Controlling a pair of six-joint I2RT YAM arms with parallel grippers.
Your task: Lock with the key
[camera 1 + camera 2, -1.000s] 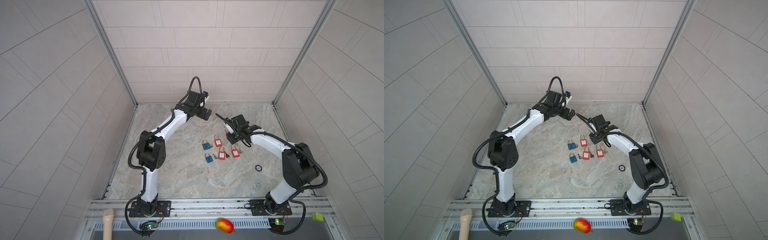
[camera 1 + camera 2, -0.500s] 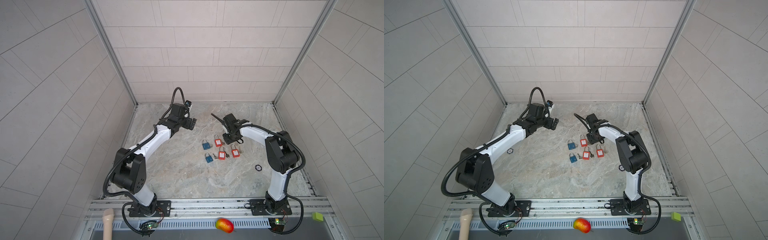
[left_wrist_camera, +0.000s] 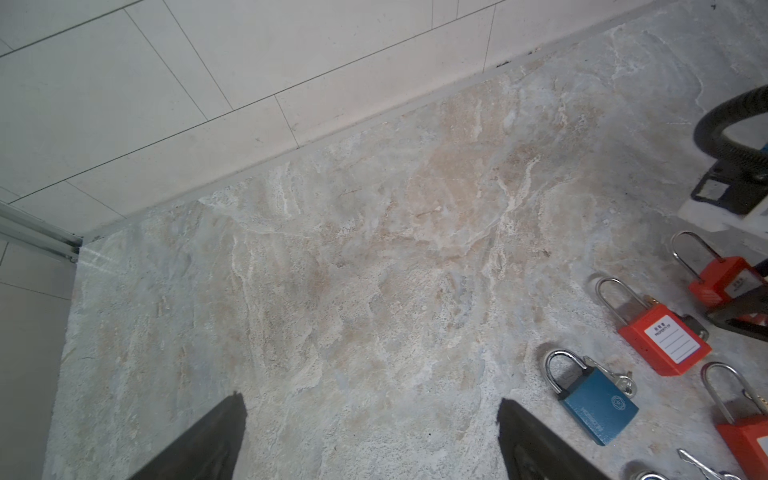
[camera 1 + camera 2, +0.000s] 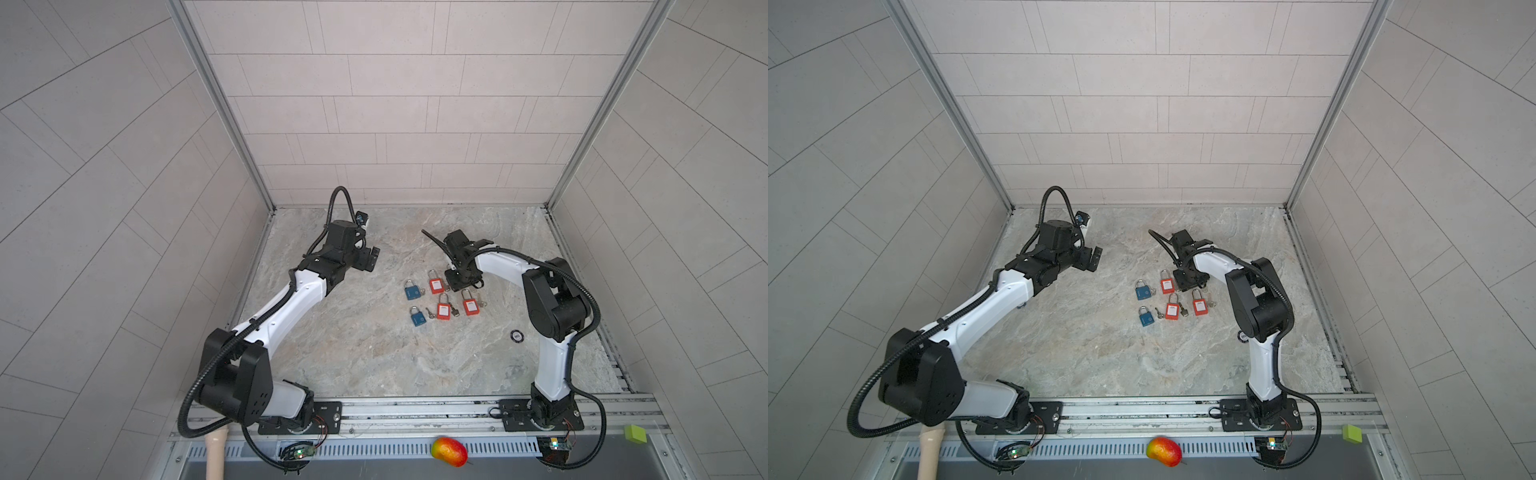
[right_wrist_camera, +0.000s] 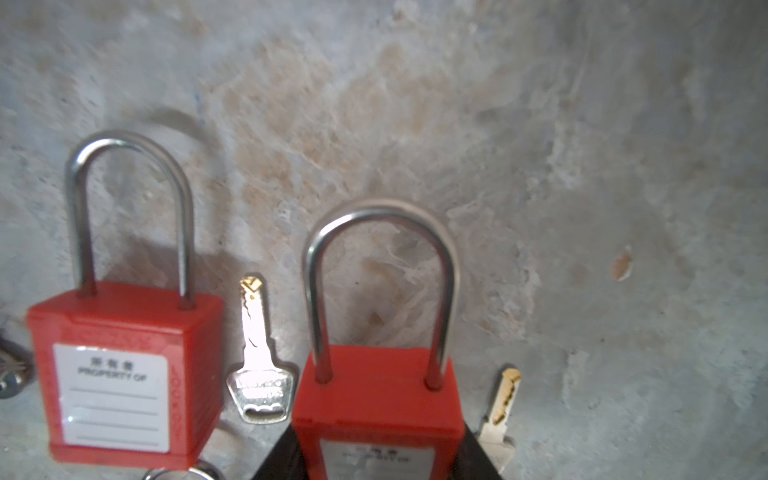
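Padlocks (image 5: 120,374), keys (image 5: 257,357) on stone table (image 5: 582,166)

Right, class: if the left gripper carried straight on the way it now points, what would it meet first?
Probably the bare stone tabletop; the left gripper aims clear of the blue padlock.

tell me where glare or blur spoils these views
Right wrist view: glare blows out the flat silver key beside the red plastic padlock with the readable label; the red padlock nearest the lens is soft. Left wrist view: evenly lit, sharp. Both top views: sharp, no glare.
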